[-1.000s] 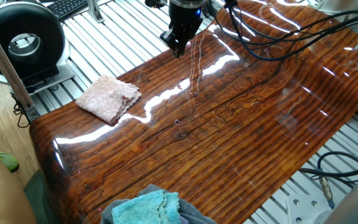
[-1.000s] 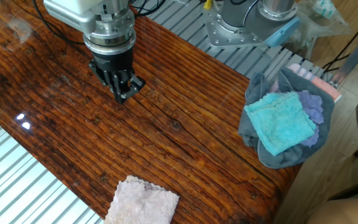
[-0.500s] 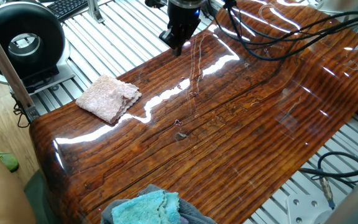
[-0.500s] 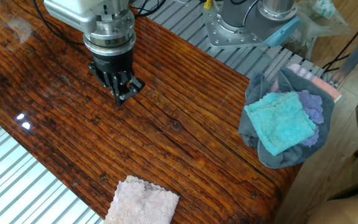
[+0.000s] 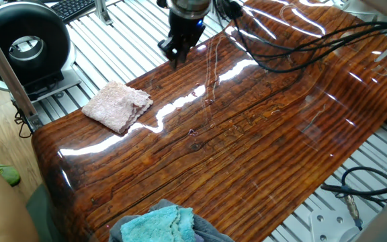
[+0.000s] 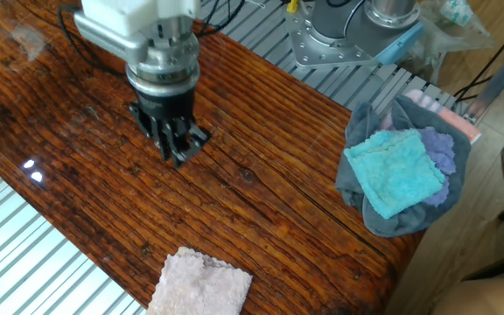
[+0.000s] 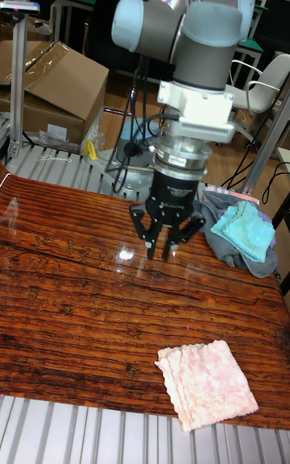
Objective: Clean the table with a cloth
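gripper: held above the table, fingers partly open, nothing pinched | pink terry cloth: laid flat at a table corner, apart from gripper | turquoise cloth: piled at the opposite corner

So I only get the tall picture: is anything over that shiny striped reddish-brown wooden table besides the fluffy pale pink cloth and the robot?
Observer: Yes. Black cables run across the end of the table beyond the gripper. I cannot tell whether they rest on it.
Operator: Is the turquoise fluffy cloth alone on that grey bundle?
Observer: No. A purple cloth lies under the turquoise cloth, inside the grey fabric.
Operator: Anything beside the table?
Observer: A round black device stands on the ribbed metal frame, off the corner where the pink cloth lies.
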Action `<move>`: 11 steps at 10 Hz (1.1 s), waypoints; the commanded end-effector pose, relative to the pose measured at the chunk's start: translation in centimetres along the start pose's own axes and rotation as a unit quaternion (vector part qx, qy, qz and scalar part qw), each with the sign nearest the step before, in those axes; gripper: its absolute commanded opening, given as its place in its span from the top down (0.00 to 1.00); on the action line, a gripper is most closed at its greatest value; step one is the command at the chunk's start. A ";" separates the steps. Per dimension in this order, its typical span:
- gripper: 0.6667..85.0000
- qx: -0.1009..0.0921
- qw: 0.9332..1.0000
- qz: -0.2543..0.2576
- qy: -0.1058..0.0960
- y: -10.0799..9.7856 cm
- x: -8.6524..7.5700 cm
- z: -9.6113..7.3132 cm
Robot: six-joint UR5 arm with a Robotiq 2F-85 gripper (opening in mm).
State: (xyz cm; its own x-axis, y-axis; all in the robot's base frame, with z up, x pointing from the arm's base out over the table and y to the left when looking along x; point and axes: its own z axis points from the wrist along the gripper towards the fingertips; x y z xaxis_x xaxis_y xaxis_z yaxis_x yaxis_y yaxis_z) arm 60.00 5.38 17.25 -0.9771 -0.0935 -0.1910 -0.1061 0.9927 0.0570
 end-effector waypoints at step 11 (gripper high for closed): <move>0.68 0.006 1.000 -0.025 0.008 2.3 -1.2 2.2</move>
State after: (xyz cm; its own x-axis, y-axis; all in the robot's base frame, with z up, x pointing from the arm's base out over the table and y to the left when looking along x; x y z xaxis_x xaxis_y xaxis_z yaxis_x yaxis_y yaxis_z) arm 60.77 7.73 15.29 -0.9802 -0.1233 -0.1548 -0.1296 0.9911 0.0316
